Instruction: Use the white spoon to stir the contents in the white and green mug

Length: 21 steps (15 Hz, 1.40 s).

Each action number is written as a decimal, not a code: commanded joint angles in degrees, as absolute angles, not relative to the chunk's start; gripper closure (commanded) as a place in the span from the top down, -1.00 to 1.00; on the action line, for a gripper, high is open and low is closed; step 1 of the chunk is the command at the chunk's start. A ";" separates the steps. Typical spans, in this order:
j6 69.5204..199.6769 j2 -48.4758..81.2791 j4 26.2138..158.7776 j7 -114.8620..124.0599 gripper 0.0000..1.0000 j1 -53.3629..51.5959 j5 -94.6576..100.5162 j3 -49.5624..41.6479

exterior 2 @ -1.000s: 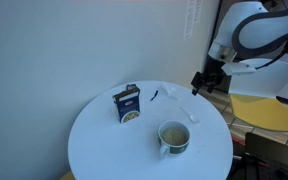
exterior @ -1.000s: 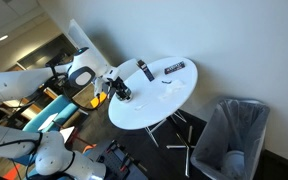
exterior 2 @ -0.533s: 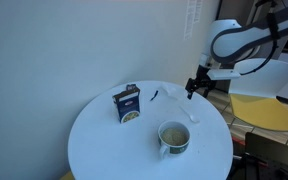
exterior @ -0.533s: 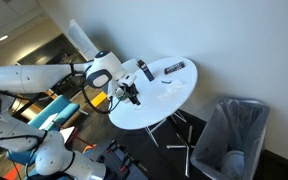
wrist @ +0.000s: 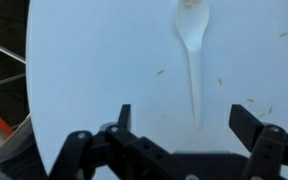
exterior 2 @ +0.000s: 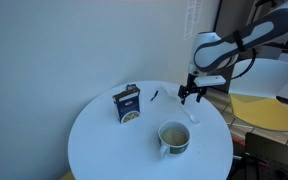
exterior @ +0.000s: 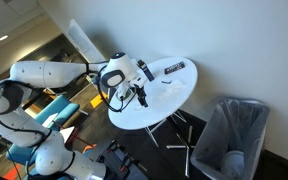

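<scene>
The white spoon (wrist: 192, 60) lies flat on the round white table (wrist: 84, 60), bowl pointing away from me. My gripper (wrist: 189, 118) is open and empty, just above the table. The end of the spoon's handle lies between the two fingers. In an exterior view the gripper (exterior 2: 188, 95) hovers at the table's far right side, with the spoon (exterior 2: 191, 114) faint beneath it. The white and green mug (exterior 2: 174, 137) stands upright near the table's front edge, apart from the gripper. In an exterior view the gripper (exterior: 137, 97) is over the table's left part; I cannot pick out the mug there.
A blue box (exterior 2: 128, 103) stands left of the mug. The box and a flat dark bar (exterior: 174, 68) sit at the back of the table (exterior: 174, 100). A grey bin (exterior: 229, 135) stands on the floor. The table edge is close in the wrist view.
The arm has shifted a little sideways over the table and lowered the gripper toward the spoon. The gripper stays open. Mug, box and spoon have not moved.
</scene>
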State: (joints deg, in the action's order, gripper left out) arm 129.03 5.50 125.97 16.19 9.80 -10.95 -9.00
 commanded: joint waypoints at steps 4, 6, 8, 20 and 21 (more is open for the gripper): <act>126.51 11.17 120.46 17.74 1.00 8.95 -11.48 -8.90; 125.98 11.86 119.78 17.86 1.00 8.60 -11.35 -8.73; 125.65 12.52 119.25 18.69 1.00 8.13 -10.66 -8.65; 124.67 15.03 117.09 22.95 0.46 6.00 -9.19 -8.70; 124.70 15.15 117.03 22.98 0.42 5.94 -9.16 -8.71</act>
